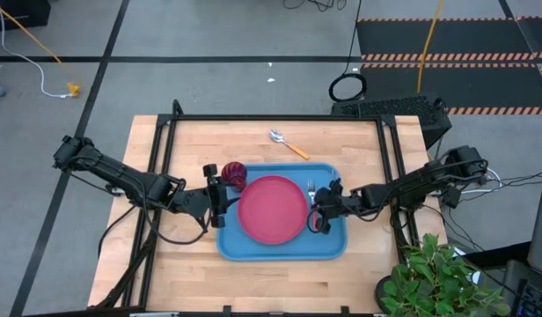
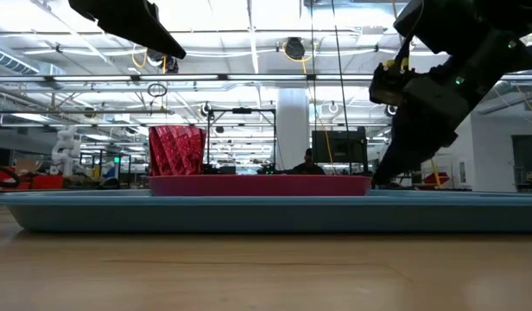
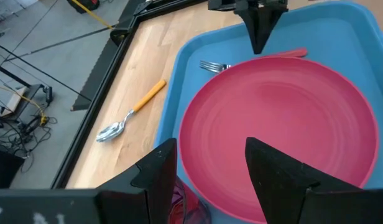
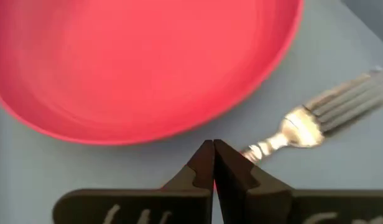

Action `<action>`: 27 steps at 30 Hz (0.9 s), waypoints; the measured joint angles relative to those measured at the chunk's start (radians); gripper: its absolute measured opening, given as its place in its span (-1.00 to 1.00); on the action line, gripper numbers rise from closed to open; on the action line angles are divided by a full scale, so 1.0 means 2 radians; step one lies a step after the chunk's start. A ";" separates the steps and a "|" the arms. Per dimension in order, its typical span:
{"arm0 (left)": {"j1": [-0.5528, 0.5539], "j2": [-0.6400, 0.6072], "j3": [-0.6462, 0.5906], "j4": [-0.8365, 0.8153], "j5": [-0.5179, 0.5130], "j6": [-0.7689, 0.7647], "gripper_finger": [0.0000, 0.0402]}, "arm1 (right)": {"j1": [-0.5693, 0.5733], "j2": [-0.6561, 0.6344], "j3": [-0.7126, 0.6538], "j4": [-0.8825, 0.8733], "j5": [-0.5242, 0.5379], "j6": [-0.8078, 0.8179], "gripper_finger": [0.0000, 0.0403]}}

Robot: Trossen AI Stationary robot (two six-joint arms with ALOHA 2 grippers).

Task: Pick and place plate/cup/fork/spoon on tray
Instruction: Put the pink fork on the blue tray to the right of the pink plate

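Wooden table [image 1: 192,264] in a big workshop hall carries the blue tray [image 1: 284,251] in its middle; the pinkish-red plate [image 1: 273,209] lies flat inside the tray, filling most of it. The dark red cup [image 1: 234,174] stands upright at the tray's far left corner, just beside the plate's rim; whether it is on the tray or on the wood next to it, I cannot tell. The fork [image 4: 316,121] lies on the tray floor along the plate's right side, tines pointing away from the right gripper [image 1: 317,214]; this gripper is low over the handle end and its jaws are pressed fully together, the handle partly hidden under them, so a grip cannot be confirmed. The left gripper [image 1: 220,204] is at the tray's left edge near the cup, jaws about half open and holding nothing. The spoon [image 1: 288,144] with orange handle lies on the bare wood beyond the tray, well apart from both arms.
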 joint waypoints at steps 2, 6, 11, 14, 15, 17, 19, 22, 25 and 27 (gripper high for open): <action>0.000 0.000 0.000 0.000 0.000 -0.004 -0.04 | -0.001 0.000 0.000 -0.015 0.008 0.000 -1.00; 0.000 0.000 0.000 -0.001 0.000 -0.011 -0.04 | -0.002 0.007 0.000 -0.031 0.012 0.002 -1.00; 0.000 0.000 0.000 -0.002 0.000 -0.015 -0.04 | -0.002 0.026 0.000 -0.028 0.012 0.017 -1.00; 0.000 0.000 0.000 -0.003 0.000 -0.015 -0.04 | -0.002 0.037 0.001 -0.021 0.014 0.022 -1.00; 0.000 0.000 0.000 -0.003 0.000 -0.015 -0.04 | -0.002 0.041 0.002 -0.016 0.014 0.022 -1.00; 0.000 0.000 0.000 -0.003 0.000 -0.015 -0.04 | -0.002 0.045 0.001 -0.012 0.013 0.021 -1.00; 0.000 0.000 0.000 -0.003 0.000 -0.015 -0.04 | -0.006 0.047 0.001 -0.012 0.012 0.021 -1.00; 0.000 0.000 0.000 -0.003 0.000 -0.015 -0.04 | -0.011 0.047 0.001 -0.011 0.012 0.024 -1.00; 0.000 0.000 0.000 -0.004 0.000 -0.014 -0.04 | -0.014 0.047 0.001 -0.012 0.012 0.024 -1.00; 0.000 0.000 0.000 -0.004 0.000 -0.013 -0.04 | -0.018 0.047 0.001 -0.012 0.012 0.023 -1.00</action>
